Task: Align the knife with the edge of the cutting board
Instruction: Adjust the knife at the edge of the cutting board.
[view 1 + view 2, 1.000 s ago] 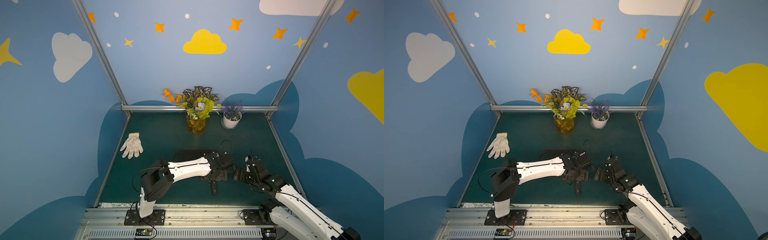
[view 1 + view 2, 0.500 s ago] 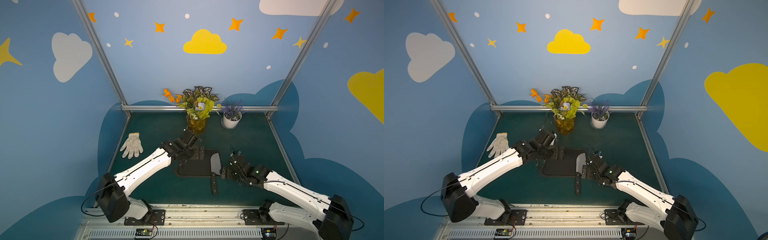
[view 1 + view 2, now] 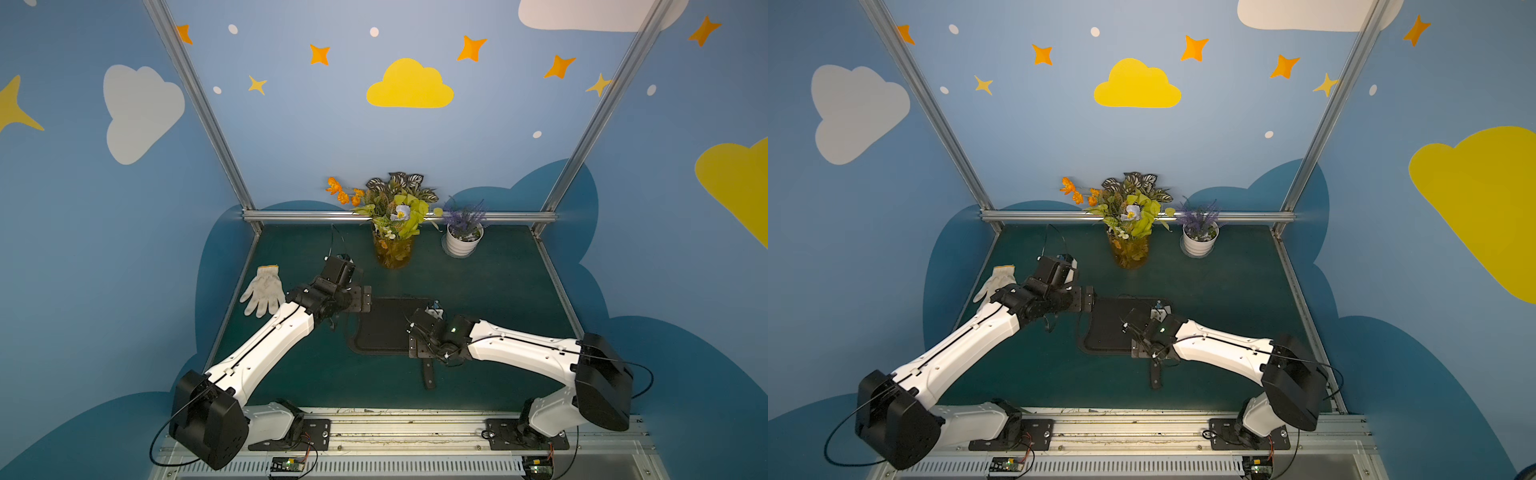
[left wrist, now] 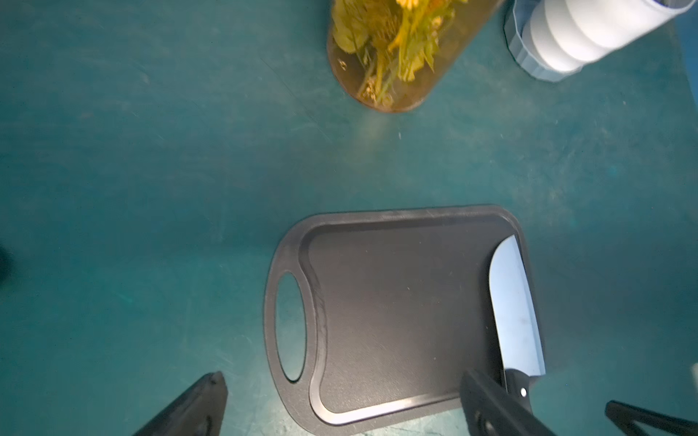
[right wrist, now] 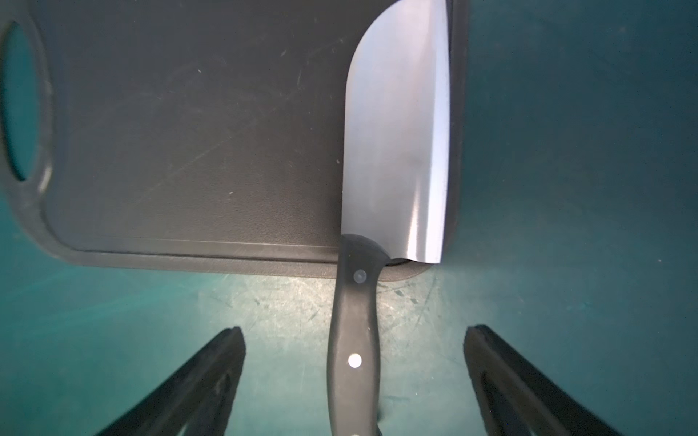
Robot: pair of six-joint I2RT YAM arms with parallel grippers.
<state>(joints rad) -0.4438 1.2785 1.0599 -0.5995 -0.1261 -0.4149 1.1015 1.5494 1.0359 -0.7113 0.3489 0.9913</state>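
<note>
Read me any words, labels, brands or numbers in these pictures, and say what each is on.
No readable text anywhere.
The knife and the cutting board: no print.
The walls: only painted clouds and stars.
The circuit boards at the front: too small to read.

knife (image 3: 428, 375) blade under right arm (image 3: 519, 353), vase (image 4: 396, 56) cropped

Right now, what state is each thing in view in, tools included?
cutting board: lying flat, carrying the knife blade.
knife: lying flat, blade along the board's edge opposite the slot, handle sticking out past the rim, not gripped.
right tool: open, straddling the knife handle without touching it.
left tool: open, empty.
glove: lying flat.
flower vase: upright.
white pot: upright.
</note>
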